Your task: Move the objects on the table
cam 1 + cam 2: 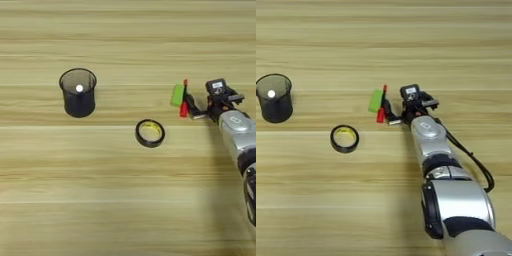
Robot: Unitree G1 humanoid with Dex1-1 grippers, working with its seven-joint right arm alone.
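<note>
Gripper [390, 114] at red marker [381, 107] beside green block [375, 101], finger spread unclear, tape ring [344, 138] w/ bare table [384, 40] around

Table [125, 210] bears block [177, 95], marker [184, 102], ring [150, 133], cup [78, 93].

On my feed the one thing outside the job is a dark mesh cup [78, 93], standing upright toward the left side, well apart from everything else. I look down at a slant into its open round mouth and see a small white ball [79, 88] sitting inside, near the middle. The cup's rim is a thin dark ring, and its walls look see-through.
</note>
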